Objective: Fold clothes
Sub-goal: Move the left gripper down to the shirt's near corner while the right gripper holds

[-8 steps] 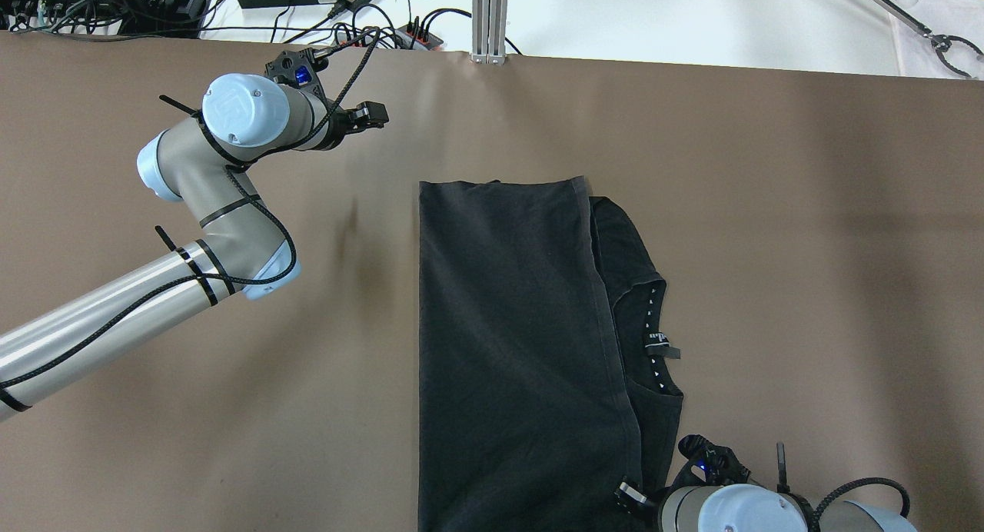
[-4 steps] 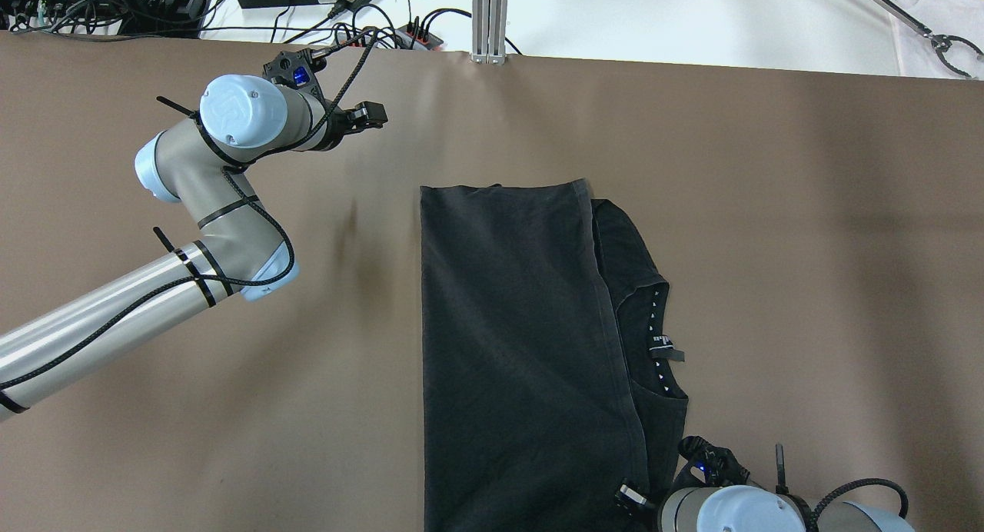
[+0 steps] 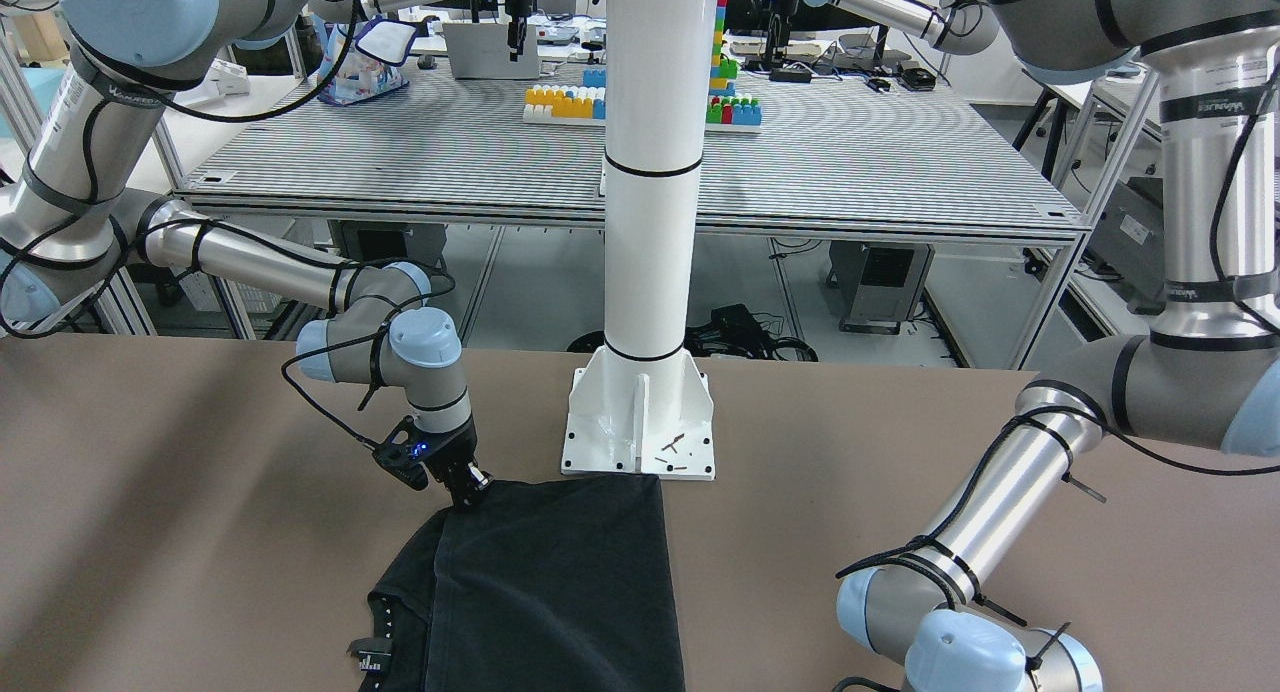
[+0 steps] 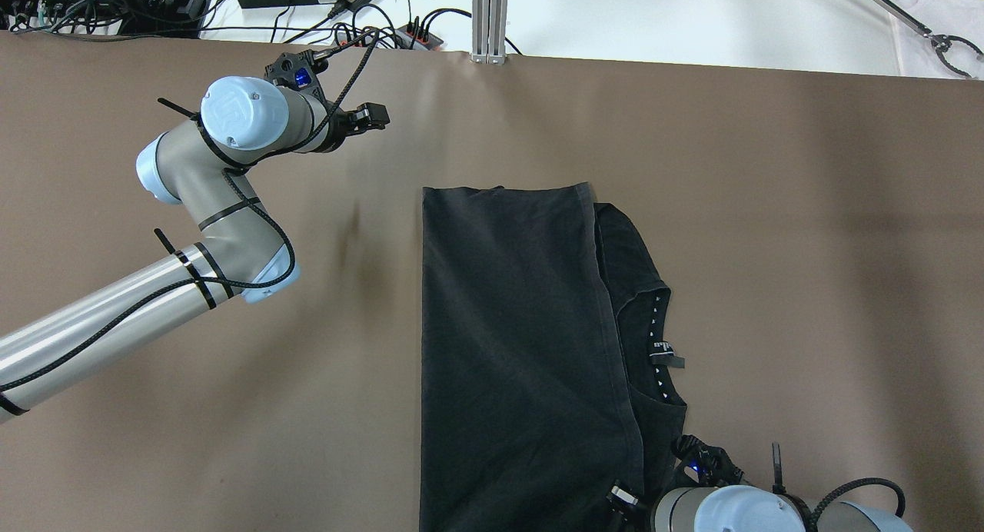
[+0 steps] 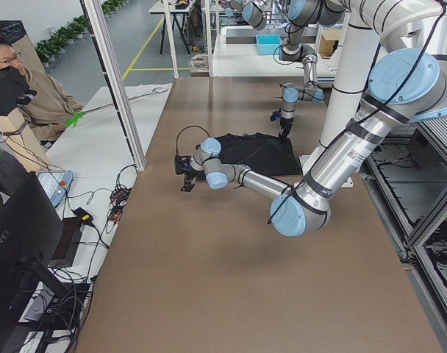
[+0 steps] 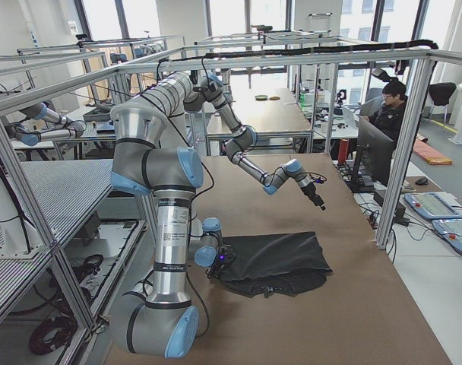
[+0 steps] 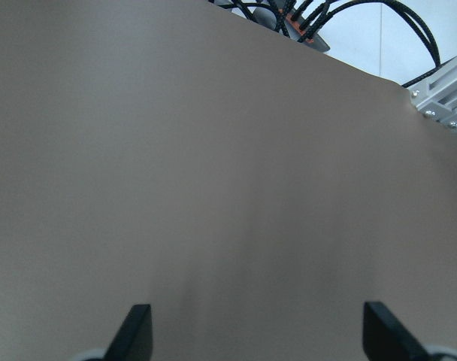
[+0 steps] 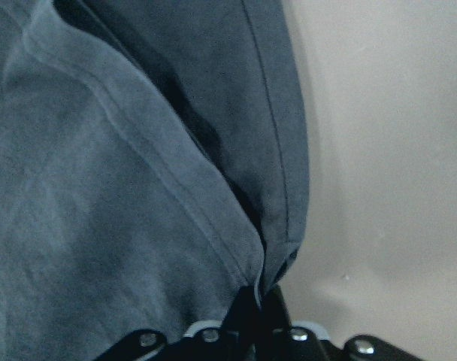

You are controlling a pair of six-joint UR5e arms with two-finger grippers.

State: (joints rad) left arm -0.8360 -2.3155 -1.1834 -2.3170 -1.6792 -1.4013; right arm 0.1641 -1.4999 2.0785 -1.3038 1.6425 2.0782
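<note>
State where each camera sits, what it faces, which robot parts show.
Front: across the table, facing robot; both arms, right gripper on shirt.
Overhead: behind robot, looking down; left gripper off shirt.
Left side: table's end; left arm near.
Right side: other end; right arm near.
Left wrist: open fingers over table.
Right wrist: gripper pinching shirt.
Shared: front and overhead show the shirt.

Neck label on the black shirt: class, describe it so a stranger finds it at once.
On the brown table, find the black soft-fabric shirt folded lengthwise. At its neckline, among white triangles, the label is the lone black tab bearing white print.
</note>
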